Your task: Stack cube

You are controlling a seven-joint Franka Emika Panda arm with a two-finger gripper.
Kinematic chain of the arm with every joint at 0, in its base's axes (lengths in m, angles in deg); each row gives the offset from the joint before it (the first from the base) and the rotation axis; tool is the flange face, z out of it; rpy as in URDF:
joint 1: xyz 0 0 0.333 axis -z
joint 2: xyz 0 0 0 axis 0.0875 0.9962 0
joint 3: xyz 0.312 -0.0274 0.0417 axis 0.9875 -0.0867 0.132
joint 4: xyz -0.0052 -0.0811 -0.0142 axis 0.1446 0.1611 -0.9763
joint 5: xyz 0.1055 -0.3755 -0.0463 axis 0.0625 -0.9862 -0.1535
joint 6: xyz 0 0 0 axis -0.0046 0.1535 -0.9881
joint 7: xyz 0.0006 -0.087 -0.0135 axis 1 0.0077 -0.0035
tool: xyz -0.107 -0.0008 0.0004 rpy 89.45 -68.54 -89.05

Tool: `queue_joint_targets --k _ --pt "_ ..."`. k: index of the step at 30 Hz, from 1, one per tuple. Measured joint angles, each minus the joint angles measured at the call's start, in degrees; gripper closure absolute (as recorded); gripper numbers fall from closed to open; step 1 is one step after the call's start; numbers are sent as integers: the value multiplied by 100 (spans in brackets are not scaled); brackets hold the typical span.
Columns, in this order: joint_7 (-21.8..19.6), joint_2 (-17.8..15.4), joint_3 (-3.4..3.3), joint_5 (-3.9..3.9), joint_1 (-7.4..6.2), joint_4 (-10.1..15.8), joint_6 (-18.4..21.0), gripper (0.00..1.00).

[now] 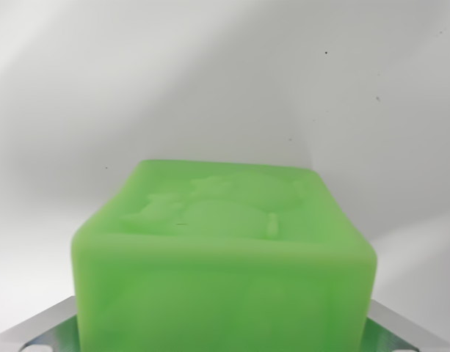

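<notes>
A translucent green cube [225, 242] with a raised relief on its top face fills the lower middle of the wrist view, very close to the camera. Metal parts of my gripper [225, 330] show at the bottom corners, one finger [45, 330] at the wrist view's left and the other at the right, pressed against the cube's sides. The gripper is shut on the cube. The cube's lower part is cut off by the frame edge. No second cube is in view.
A plain white surface [225, 88] with a few tiny dark specks lies beyond the cube. A soft shadow falls across it at the wrist view's right.
</notes>
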Motion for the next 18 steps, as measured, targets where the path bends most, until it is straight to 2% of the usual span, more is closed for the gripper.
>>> queue_joint_targets --k 18 --pt "-1 -265 0 0 0 69 176 100"
